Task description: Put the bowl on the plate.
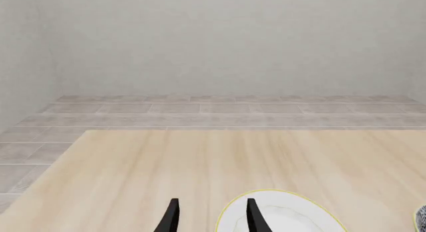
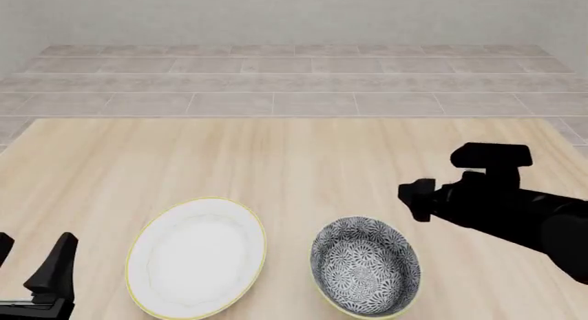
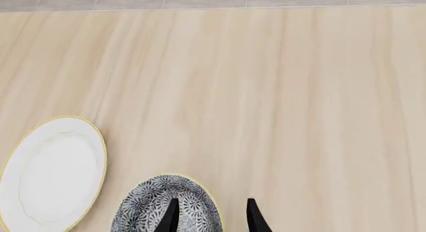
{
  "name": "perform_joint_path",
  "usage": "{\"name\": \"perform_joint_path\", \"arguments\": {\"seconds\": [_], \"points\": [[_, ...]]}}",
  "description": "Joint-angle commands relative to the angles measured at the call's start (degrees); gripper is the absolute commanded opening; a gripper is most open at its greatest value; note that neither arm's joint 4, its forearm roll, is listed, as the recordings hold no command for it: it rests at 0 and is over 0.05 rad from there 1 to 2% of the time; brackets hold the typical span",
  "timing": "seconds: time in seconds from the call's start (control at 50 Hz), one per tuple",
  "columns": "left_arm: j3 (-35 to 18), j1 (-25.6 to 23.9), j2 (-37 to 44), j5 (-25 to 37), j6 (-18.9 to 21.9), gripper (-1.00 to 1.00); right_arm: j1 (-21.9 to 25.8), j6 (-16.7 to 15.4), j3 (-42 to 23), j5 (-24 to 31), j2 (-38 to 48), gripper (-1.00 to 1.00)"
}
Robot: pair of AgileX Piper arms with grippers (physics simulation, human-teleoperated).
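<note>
Nothing done yet: the bowl sits just beside the plate; both grippers' fingers are apart and empty.

Grey-floral bowl; white, yellow-rimmed plate.

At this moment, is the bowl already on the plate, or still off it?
Off it. The bowl sits upright on the table beside the plate, with bare wood between them. The plate holds nothing.

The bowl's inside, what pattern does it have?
The bowl has a dense dark grey-and-white floral pattern inside, with a thin yellowish rim. The front view shows it best.
</note>
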Motion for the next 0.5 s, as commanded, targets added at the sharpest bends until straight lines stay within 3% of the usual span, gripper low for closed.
{"name": "perform_joint_path", "arguments": {"seconds": [0.02,0.22,0.5], "points": [[0.0,0.0,0.0,0.0,0.0,1.0,0.27,0.64,1.86,-1.3,1.29,1.0],[0.0,0.0,0.0,0.0,0.0,1.0,1.72,3.29,5.44,-5.3,4.23,1.0],[0.0,0.0,0.0,0.0,0.0,1.0,1.77,2.47,6.7,-6.2,4.33,1.0]]}}
